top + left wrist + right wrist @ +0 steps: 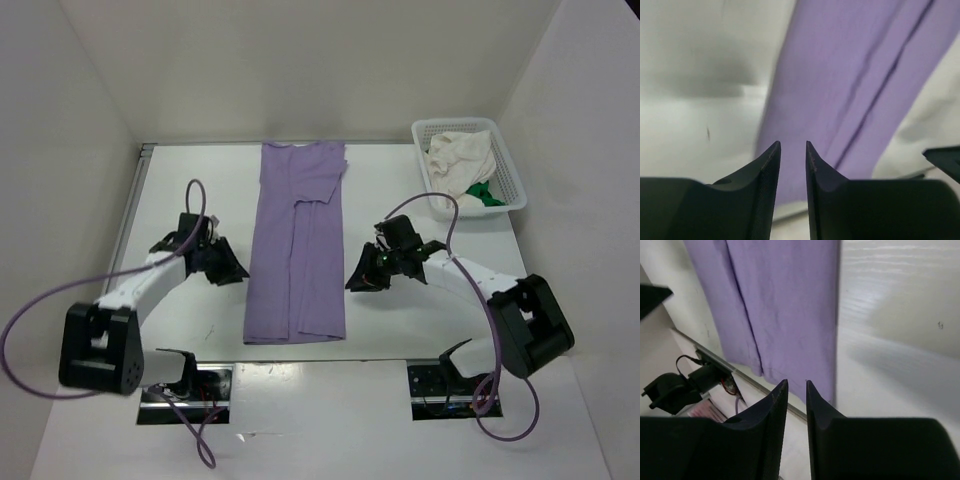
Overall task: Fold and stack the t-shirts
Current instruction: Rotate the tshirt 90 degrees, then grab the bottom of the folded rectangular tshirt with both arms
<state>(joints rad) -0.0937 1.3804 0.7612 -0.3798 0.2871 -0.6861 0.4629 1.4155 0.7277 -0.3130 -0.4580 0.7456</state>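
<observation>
long lavender purple cloth t-shirt (297, 250) lies folded lengthwise mid-table between left gripper (236, 274) and right gripper (354, 284), both jaws nearly closed, empty; pinching one layer would likely drag the folds apart

I count three soft cloth t-shirts: one lavender purple shirt (297, 250), one cream white shirt (462, 158) and one bright green shirt (484, 194). I see one white plastic mesh basket (450, 124) and two black grippers, the left gripper (230, 268) and the right gripper (360, 280).
</observation>
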